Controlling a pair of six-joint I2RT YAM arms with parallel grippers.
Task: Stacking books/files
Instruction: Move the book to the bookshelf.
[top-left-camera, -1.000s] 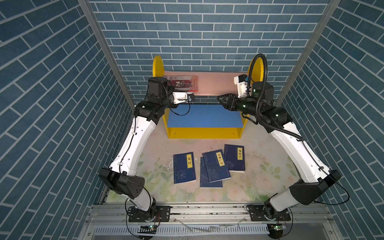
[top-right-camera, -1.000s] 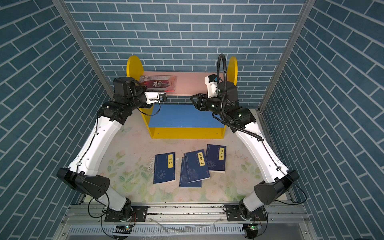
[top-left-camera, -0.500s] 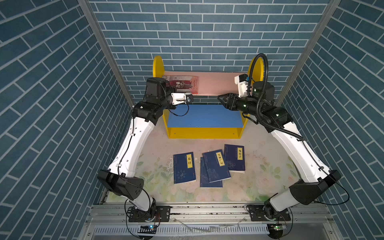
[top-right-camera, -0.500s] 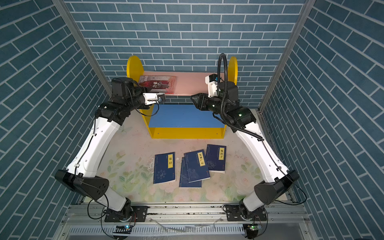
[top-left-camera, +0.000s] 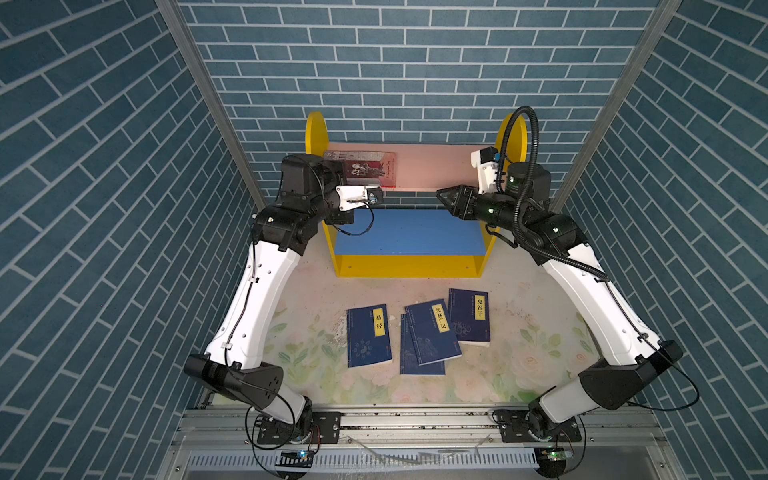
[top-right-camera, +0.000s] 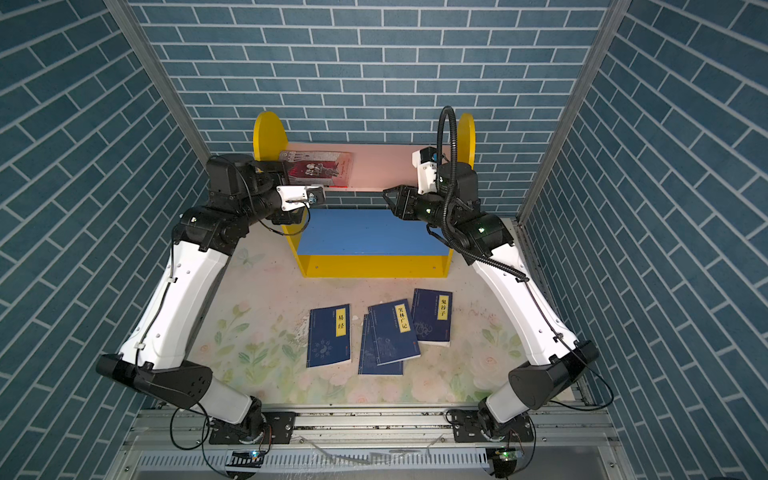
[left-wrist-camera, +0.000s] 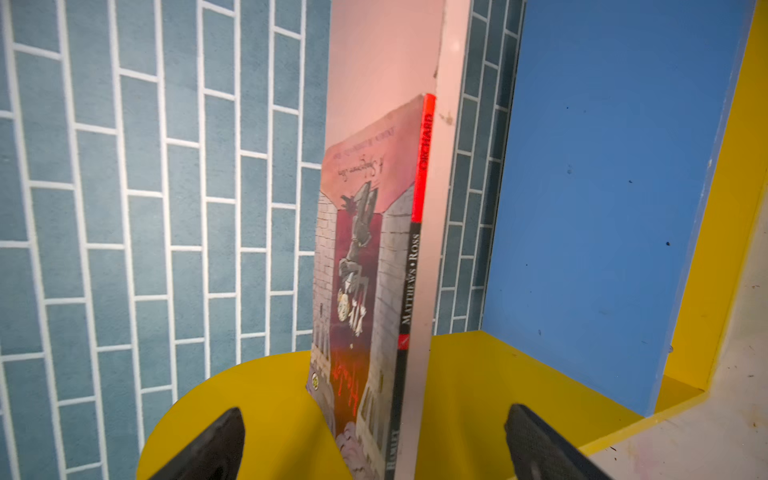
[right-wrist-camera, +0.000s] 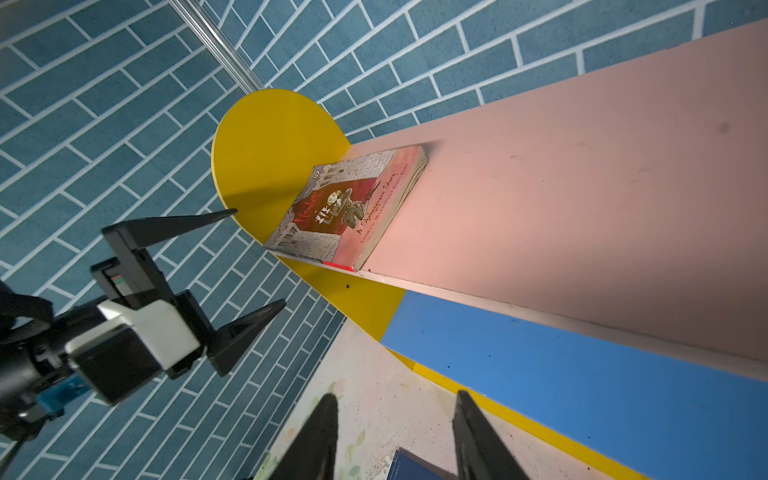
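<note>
A book with a red-pink-grey illustrated cover (top-left-camera: 368, 172) (top-right-camera: 320, 168) (left-wrist-camera: 357, 270) (right-wrist-camera: 349, 208) lies flat at the left end of the pink top shelf (top-left-camera: 432, 166). My left gripper (top-left-camera: 338, 176) (top-right-camera: 286, 178) (left-wrist-camera: 374, 415) (right-wrist-camera: 259, 257) is at that end. It is wide open, its fingers either side of the book's end without touching it. Several dark navy books with yellow title strips (top-left-camera: 369, 336) (top-right-camera: 330, 334) lie on the floral table in front, two of them overlapping. My right gripper (top-left-camera: 442, 197) (top-right-camera: 388, 195) (right-wrist-camera: 395, 395) hovers open and empty before the shelf's right part.
The bookcase has yellow side panels (top-left-camera: 316, 133) with rounded tops and a blue lower shelf (top-left-camera: 409, 230). It stands against the blue brick back wall. Brick walls close in on both sides. An aluminium rail (top-left-camera: 415, 419) runs along the table's front edge.
The left gripper went from shut to wide open, letting go of the illustrated book on the top shelf, and drew back slightly. The right arm barely moved.
</note>
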